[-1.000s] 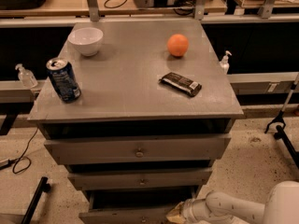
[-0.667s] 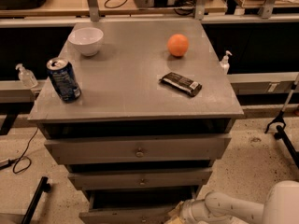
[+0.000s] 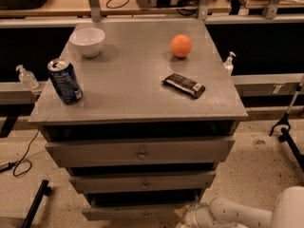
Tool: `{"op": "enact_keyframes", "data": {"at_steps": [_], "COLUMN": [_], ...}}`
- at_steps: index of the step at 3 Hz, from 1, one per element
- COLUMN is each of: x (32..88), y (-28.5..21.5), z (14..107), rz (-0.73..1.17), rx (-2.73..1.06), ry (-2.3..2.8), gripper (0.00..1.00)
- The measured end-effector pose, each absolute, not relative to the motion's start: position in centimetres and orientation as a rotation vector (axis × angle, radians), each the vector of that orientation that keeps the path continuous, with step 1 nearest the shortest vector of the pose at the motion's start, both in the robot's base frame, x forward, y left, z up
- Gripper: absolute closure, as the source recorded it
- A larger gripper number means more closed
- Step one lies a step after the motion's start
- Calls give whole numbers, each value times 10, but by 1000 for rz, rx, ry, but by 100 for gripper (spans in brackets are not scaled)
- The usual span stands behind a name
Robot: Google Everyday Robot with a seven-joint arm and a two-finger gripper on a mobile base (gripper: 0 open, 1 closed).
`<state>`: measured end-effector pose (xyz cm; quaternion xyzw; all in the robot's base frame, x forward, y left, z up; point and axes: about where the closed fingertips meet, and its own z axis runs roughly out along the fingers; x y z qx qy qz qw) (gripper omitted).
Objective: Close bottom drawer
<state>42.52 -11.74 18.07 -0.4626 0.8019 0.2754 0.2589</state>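
The grey cabinet has three drawers. The bottom drawer [image 3: 128,212] is the lowest one, at the bottom edge of the camera view, and its front stands out from the cabinet with a dark gap above it. Its knob shows. My gripper [image 3: 184,217], at the end of the white arm [image 3: 232,213], is at the drawer front's right end, low in the view, partly cut off by the frame edge.
The cabinet top [image 3: 123,94] holds a white bowl [image 3: 88,41], a blue can [image 3: 65,80], an orange [image 3: 181,45] and a dark snack bar [image 3: 184,85]. The middle drawer [image 3: 142,182] and top drawer [image 3: 140,152] are above. A black stand leg [image 3: 34,205] is on the floor at left.
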Motion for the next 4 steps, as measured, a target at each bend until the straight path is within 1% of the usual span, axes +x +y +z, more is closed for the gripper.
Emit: {"op": "enact_keyframes", "data": {"at_steps": [1, 3, 4], "x": [426, 444, 443], "y": [-117, -103, -103], "z": [179, 151, 152], "rz": [751, 797, 797], "rx": [-1258, -1232, -1232], "ry": [2176, 2115, 2115], "gripper": [18, 64, 88]}}
